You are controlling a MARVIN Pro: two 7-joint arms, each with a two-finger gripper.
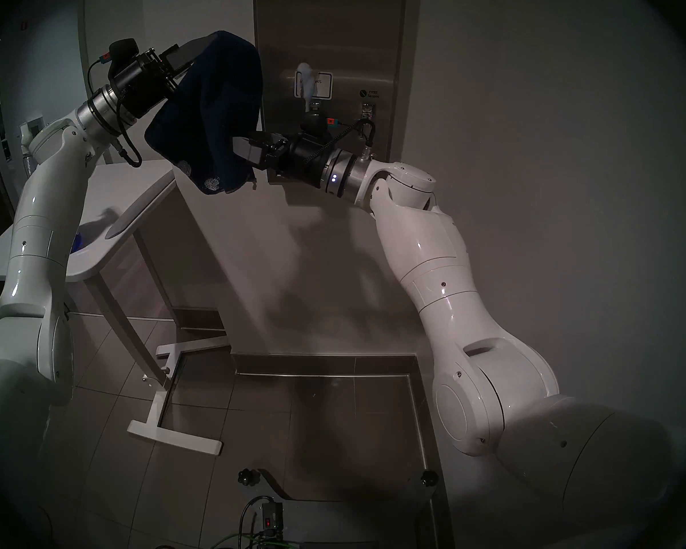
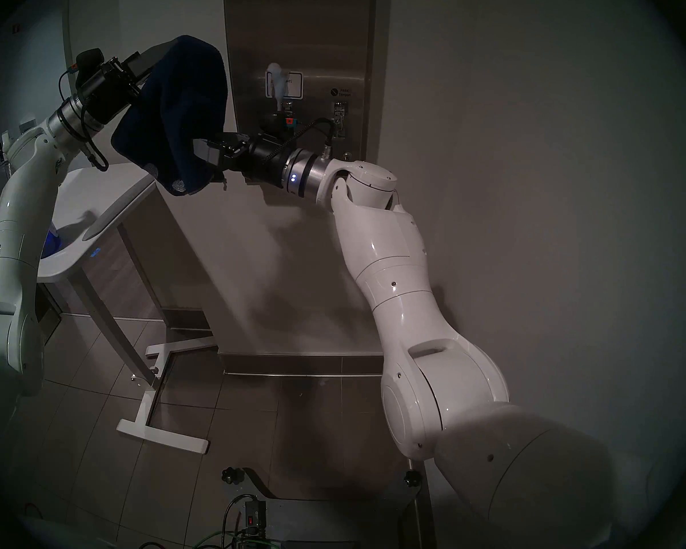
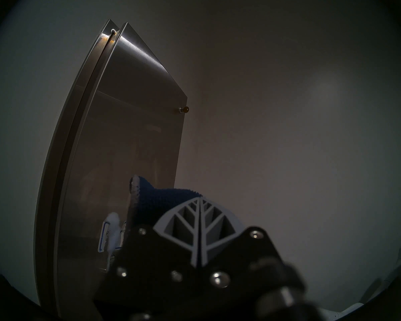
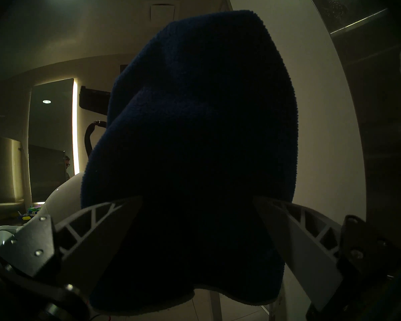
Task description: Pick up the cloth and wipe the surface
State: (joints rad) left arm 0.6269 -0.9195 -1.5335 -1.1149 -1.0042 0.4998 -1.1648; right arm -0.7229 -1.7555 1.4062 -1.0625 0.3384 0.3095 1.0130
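Here, in a dim room, the left gripper [image 1: 199, 57] sits at ten o'clock in the head view, raised and angled up toward a steel dispenser [image 1: 333, 33] on the wall at twelve o'clock. Its jaws are pressed together on the top fold of a navy cloth [image 1: 218, 112], which hangs down in a loose drape just left of the dispenser; whether it touches the metal cannot be told. The right gripper [image 1: 238, 150] reaches in level from three o'clock toward the cloth's lower half. Its jaws are spread wide, one on each side of the hanging fabric in the right wrist view, not yet pinching it. The likely reason: holding the cloth high lets it fall open, so the second claw can catch the lower part and steady it for wiping. On the dispenser front, a white smear [image 1: 305, 84] runs over a blue-bordered label [image 1: 321, 85], probably what needs wiping. A white table [image 1: 135, 195] stands at nine o'clock, below the cloth.
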